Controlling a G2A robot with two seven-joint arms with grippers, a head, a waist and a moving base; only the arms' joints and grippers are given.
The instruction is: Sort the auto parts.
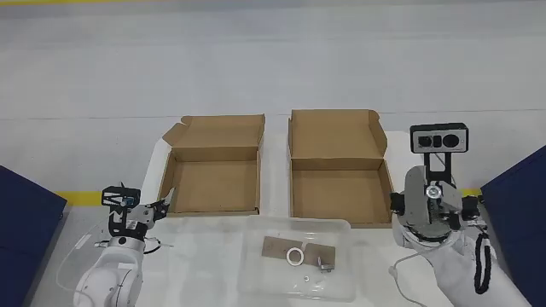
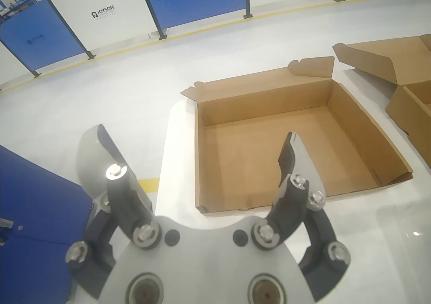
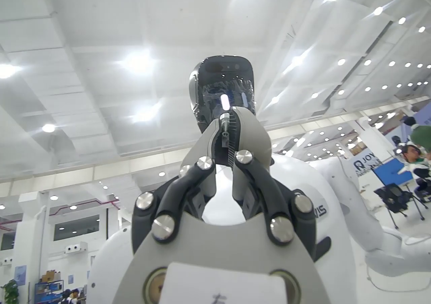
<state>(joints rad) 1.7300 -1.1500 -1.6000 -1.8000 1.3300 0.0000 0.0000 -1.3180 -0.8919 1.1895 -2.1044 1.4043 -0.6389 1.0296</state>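
A clear plastic tray (image 1: 252,275) at the table's front middle holds a white ring (image 1: 295,257), a small metal part (image 1: 323,263) and brown card pieces. Behind it stand two open cardboard boxes, the left box (image 1: 213,186) (image 2: 286,150) and the right box (image 1: 337,194) (image 2: 414,106); both look bare inside. My left gripper (image 1: 162,205) (image 2: 197,135) is open and holds nothing, raised over the table's front left, pointing at the left box. My right gripper (image 1: 433,193) (image 3: 226,116) is at the front right, turned upward, shut on a small threaded metal bolt (image 3: 225,125).
The white table (image 1: 273,158) ends under the boxes' raised lids. Blue panels flank the table at the left (image 1: 26,213) and the right (image 1: 520,188). A bare strip of table runs between the two boxes.
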